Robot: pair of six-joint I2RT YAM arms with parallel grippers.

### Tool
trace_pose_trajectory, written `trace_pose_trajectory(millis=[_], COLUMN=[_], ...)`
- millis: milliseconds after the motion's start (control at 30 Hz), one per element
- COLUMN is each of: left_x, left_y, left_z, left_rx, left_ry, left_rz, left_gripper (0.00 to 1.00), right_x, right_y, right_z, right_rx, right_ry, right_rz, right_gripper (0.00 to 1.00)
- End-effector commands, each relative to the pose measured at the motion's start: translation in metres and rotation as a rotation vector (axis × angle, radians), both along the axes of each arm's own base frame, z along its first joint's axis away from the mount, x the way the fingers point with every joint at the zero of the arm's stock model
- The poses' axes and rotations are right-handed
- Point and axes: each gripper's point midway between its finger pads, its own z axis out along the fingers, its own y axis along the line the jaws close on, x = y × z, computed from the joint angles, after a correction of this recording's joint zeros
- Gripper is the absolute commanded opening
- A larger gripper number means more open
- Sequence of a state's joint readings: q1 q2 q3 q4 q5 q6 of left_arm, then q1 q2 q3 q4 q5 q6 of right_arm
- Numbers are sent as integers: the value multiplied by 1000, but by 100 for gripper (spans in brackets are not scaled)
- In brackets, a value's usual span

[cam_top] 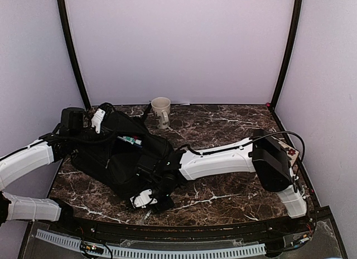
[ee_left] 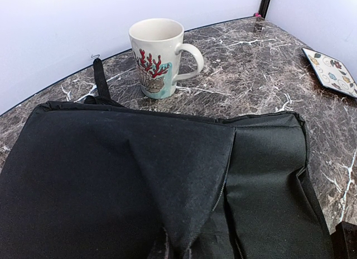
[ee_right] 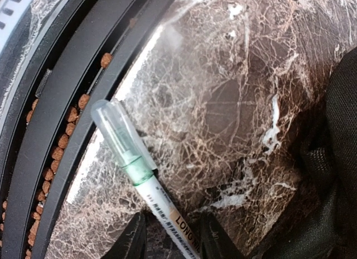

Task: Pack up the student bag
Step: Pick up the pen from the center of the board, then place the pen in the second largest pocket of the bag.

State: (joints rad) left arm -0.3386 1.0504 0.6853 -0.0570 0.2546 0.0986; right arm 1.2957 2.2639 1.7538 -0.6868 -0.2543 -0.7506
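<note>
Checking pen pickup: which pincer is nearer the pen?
Right. The right pincer straddles the pen at the table's near edge; the left pincer sits across the bag, at its far corner.

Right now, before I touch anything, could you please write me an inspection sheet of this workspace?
Surface: dark veined marble table.
Job's things: student bag lying left of centre; pen at the near table edge.
Clutter: coral-print mug upright beyond the bag; patterned tile at the right.
Grippers: left gripper shut on bag fabric; right gripper, fingers open astride the pen.
Cables: black cable along the right arm.
Surroundings: plain white walls.
</note>
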Motion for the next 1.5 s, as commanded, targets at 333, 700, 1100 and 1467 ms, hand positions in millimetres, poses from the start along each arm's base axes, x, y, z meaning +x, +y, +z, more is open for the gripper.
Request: trace_pose_trajectory(millis=[333,700,1100,1467], left_x=[0,0,-1,-3], left_y=[-19,-19,-20,-21], left_z=[53,52,54,59], left_rx=[-87,-85,-90,-99], left_ry=[-172,-169,-173,-182], left_rz=[-93,-94,-99,-104], left_gripper=[0,0,0,0], right_x=[19,19,13,97], right_y=[-47,-68,-44,-27], right_z=[-18,-40,51,199], right_rx=[-278,-374,-202,205], right_ry=[-149,-198,-103,-106], right_rz=[-119,-113,-93,-315], right_gripper=[21,17,7,5])
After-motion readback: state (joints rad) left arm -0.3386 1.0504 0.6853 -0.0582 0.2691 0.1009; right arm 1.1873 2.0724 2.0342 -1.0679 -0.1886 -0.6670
